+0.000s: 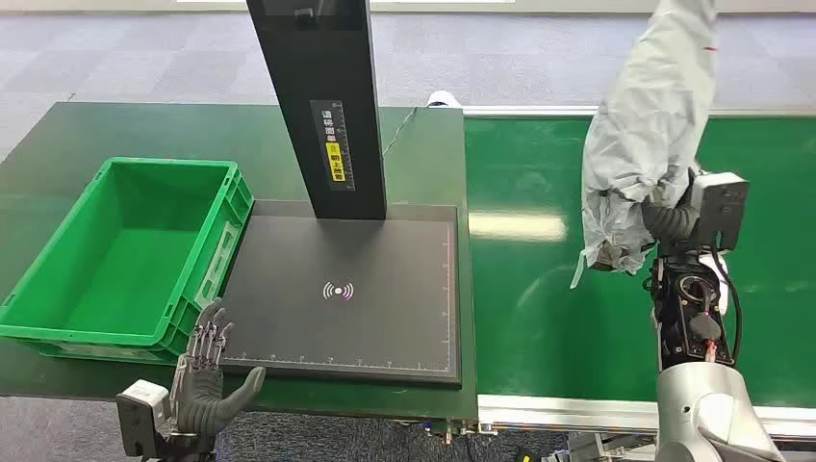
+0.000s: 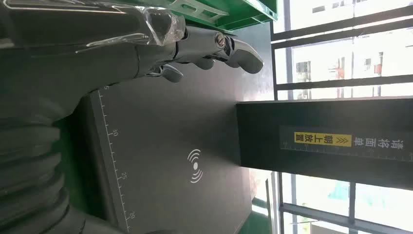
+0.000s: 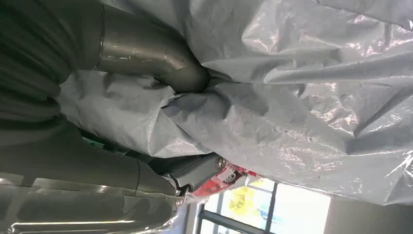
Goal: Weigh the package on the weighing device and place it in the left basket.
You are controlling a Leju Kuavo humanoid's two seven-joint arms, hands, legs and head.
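A grey plastic-wrapped package [image 1: 645,125] hangs high above the green conveyor belt [image 1: 539,308], gripped by my right hand [image 1: 669,219]; up close the crumpled grey wrap [image 3: 292,97] is pressed between the thumb [image 3: 146,58] and the fingers. The black weighing device [image 1: 346,298] lies flat in the middle with a white signal mark and a black post [image 1: 322,96] at its back; its surface [image 2: 185,146] is bare. The green basket [image 1: 125,255] stands left of it and holds nothing. My left hand [image 1: 207,375] is at the scale's near left corner, fingers apart [image 2: 214,48], holding nothing.
The dark green table [image 1: 58,154] carries the basket and scale. Its near edge runs just behind my left hand. A white conveyor frame [image 1: 577,414] borders the belt in front. Grey carpet lies beyond the table.
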